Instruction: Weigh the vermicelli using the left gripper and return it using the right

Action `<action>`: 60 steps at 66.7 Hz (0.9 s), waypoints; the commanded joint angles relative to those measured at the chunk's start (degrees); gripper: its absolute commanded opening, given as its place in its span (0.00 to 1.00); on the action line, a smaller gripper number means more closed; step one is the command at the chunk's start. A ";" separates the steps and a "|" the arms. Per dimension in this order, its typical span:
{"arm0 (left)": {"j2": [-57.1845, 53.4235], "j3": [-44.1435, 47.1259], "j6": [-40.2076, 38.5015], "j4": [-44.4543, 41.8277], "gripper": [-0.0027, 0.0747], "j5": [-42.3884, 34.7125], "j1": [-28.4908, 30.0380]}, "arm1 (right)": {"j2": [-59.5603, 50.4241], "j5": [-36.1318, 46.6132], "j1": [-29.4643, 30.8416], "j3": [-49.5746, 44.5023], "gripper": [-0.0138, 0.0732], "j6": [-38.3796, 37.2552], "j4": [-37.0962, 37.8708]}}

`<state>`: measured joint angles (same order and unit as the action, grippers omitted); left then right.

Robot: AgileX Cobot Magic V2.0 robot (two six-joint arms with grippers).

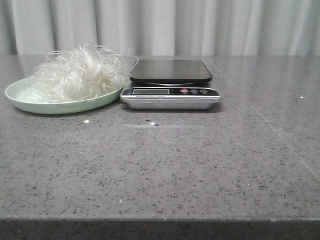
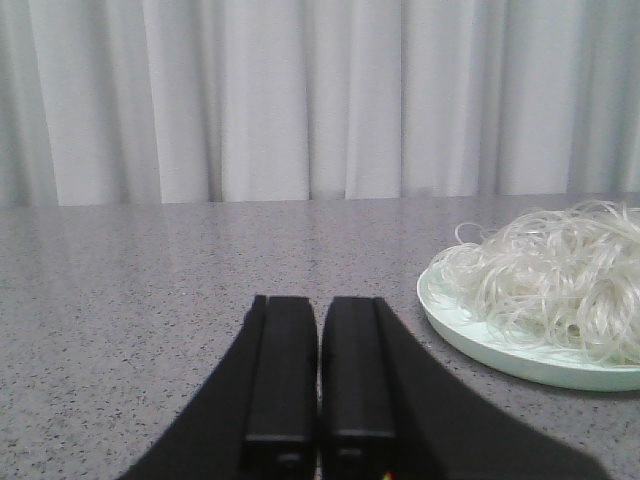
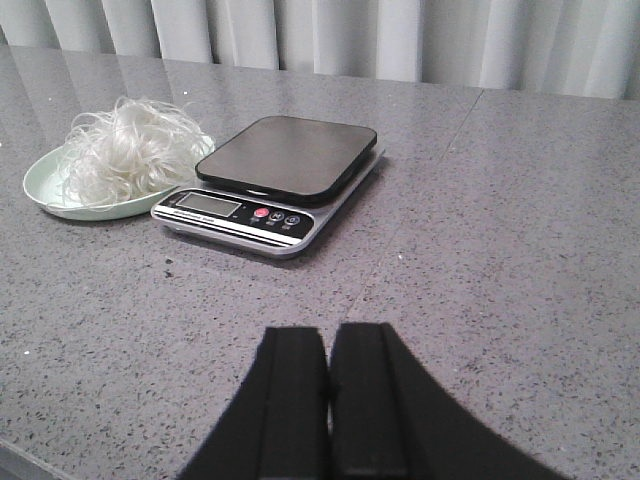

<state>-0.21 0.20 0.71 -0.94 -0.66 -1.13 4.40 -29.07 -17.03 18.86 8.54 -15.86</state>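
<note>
The vermicelli (image 1: 77, 72), a fluffy ball of white curly strands, lies in a pale green round plate (image 1: 30, 102) at the far left of the table. It also shows in the left wrist view (image 2: 560, 270) and in the right wrist view (image 3: 130, 150). A scale with a black platform (image 1: 171, 71) stands right beside the plate; the platform is bare. My left gripper (image 2: 320, 300) is shut and empty, low over the table, apart from the plate (image 2: 450, 320). My right gripper (image 3: 328, 330) is shut and empty, well short of the scale (image 3: 270, 175). Neither gripper shows in the front view.
The scale's silver front (image 1: 170, 97) carries a display and buttons. Small white crumbs (image 1: 86, 121) lie on the grey speckled table in front of the plate. A white curtain (image 1: 165, 25) hangs behind the table. The table's front edge (image 1: 160, 219) is close to the camera.
</note>
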 commanded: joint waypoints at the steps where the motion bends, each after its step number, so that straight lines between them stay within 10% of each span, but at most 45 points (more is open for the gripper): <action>1: -1.21 0.34 -0.71 0.43 0.20 -4.18 0.09 | 0.79 3.87 0.24 1.38 0.35 0.44 -0.56; 30: -1.21 0.34 -0.71 0.43 0.20 -4.18 0.09 | 0.67 4.25 0.24 1.20 0.35 0.44 -0.18; 60: -1.21 0.34 -0.71 0.43 0.20 -4.18 0.09 | -4.70 31.96 13.07 -15.29 0.35 -4.88 9.61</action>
<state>-0.21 0.20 0.67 -0.94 -0.66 -1.13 0.77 -7.60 -4.93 6.22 6.62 -7.03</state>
